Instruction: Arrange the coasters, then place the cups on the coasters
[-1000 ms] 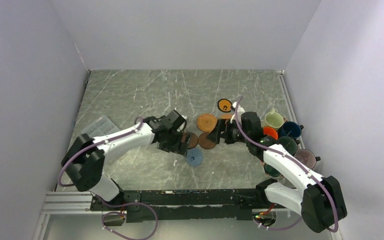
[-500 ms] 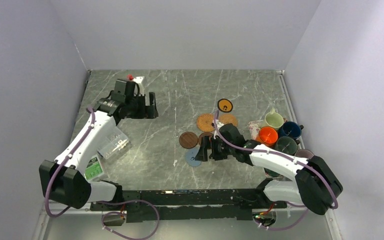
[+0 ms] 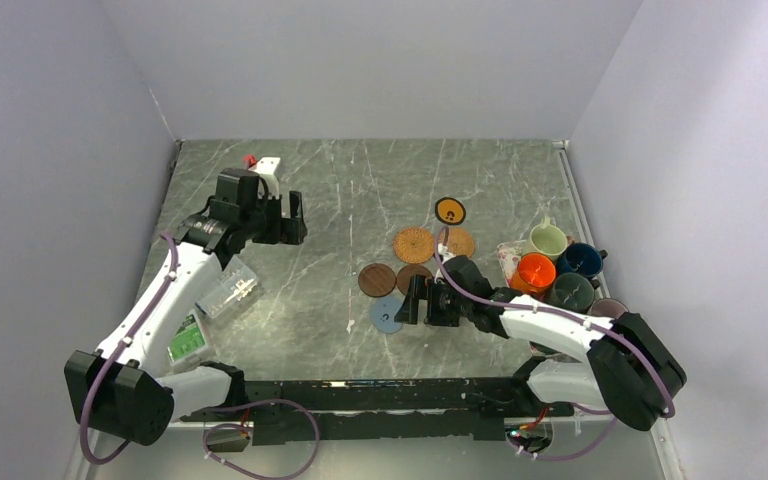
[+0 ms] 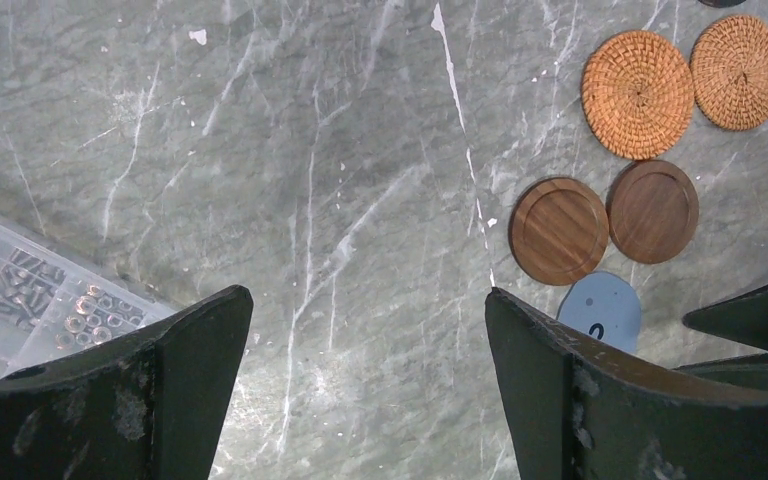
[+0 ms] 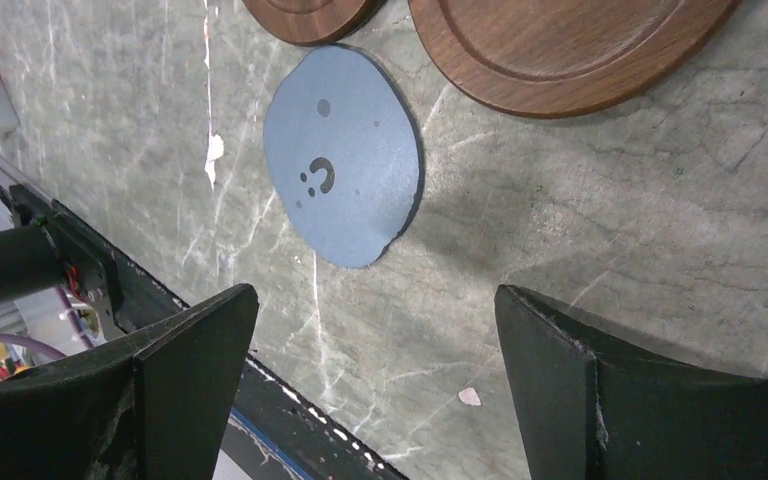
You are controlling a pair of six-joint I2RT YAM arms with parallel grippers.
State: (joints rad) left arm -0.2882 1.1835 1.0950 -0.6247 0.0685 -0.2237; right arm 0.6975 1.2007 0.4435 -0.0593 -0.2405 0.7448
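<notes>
From overhead, the left gripper (image 3: 290,217) hangs over the far-left part of the worktop (image 3: 360,180), jaws wide and empty. The right gripper (image 3: 412,300) sits low near the worktop's middle, jaws wide, holding nothing, just beside the blue coaster (image 3: 387,316).

Only this view shows the cups (image 3: 535,271), clustered at the right edge with none on a coaster, and the black-rimmed orange coaster (image 3: 450,211) behind the others.

The left wrist view shows two woven coasters (image 4: 637,94) side by side. Two brown coasters (image 4: 558,231) lie paired nearer, and a box (image 4: 20,300) of small metal parts lies at the left edge.

The right wrist view alone resolves a hook-shaped mark and dots on the blue coaster (image 5: 345,155), with no letters. A green-and-white card (image 3: 188,338) lies beside the box, its text too small to read.
</notes>
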